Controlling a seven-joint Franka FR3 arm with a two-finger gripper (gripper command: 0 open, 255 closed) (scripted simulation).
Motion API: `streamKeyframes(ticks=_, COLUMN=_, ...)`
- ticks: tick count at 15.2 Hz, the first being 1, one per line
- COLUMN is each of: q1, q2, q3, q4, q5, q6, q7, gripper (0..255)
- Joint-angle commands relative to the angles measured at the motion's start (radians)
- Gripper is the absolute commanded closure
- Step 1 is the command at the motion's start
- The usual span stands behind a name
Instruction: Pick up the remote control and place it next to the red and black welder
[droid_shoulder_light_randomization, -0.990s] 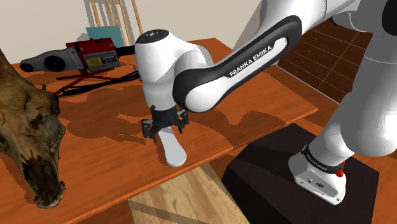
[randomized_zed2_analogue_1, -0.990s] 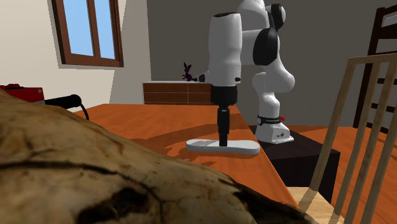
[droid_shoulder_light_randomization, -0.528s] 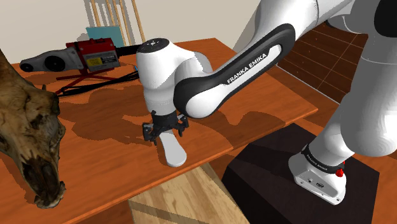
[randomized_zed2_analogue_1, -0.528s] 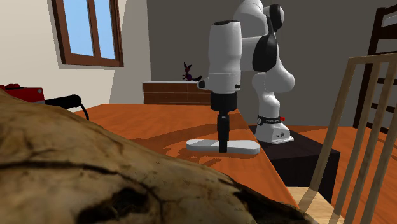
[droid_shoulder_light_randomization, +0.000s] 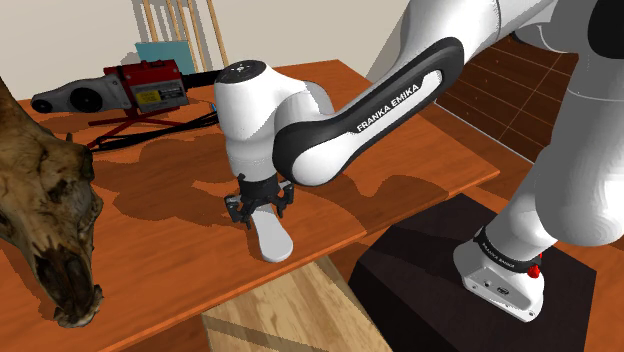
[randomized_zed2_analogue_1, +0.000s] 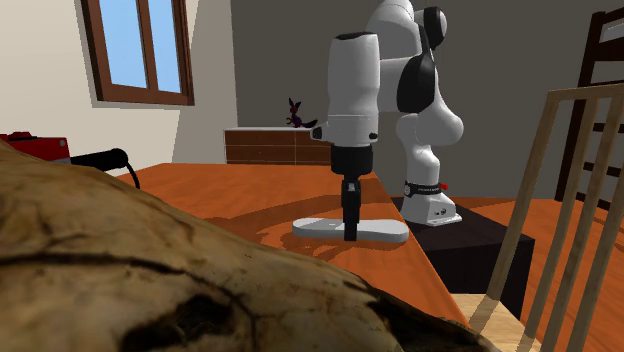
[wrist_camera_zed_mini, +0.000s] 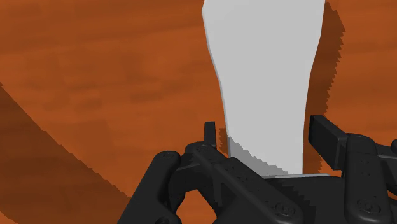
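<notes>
- The remote control (droid_shoulder_light_randomization: 270, 235) is drawn plain white, long and flat, and widens toward one end. It lies flat on the worktop (droid_shoulder_light_randomization: 400, 165) near the edge by the stand, well apart from the red and black welder (droid_shoulder_light_randomization: 145, 90) at the far side.
- The pincer (wrist_camera_zed_mini: 264, 137) is down over it and released. Its fingers (wrist_camera_zed_mini: 208, 132) stand either side of the narrower stretch with a sliver of gap on each flank, clasping nothing.
- It looks rigid and probably light, so a plain firm squeeze across the width should do.
- The flanks look smooth and they taper — a hold on the slope may slide toward the thin end.
- Take it near mid-length so it won't tip, with the fingertips low — almost on the worktop — because the body is thin.
</notes>
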Motion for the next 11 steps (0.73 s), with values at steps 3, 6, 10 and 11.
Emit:
streamKeyframes(ticks=3, q1=0.000, q2=0.000, q3=0.000, q4=0.000, q5=0.000, q6=0.000, q7=0.000, gripper=255)
streamKeyframes(ticks=6, q1=-0.002, q2=-0.008, q3=0.003, q4=0.004, q5=0.006, q6=-0.011, q7=-0.004, gripper=255)
streamKeyframes(ticks=10, q1=-0.010, q2=-0.037, q3=0.012, q4=0.024, q5=0.028, q6=-0.055, q7=-0.018, gripper=255)
streamKeyframes(ticks=11, q1=-0.011, q2=-0.044, q3=0.015, q4=0.029, q5=0.033, q6=-0.066, q7=-0.022, gripper=255)
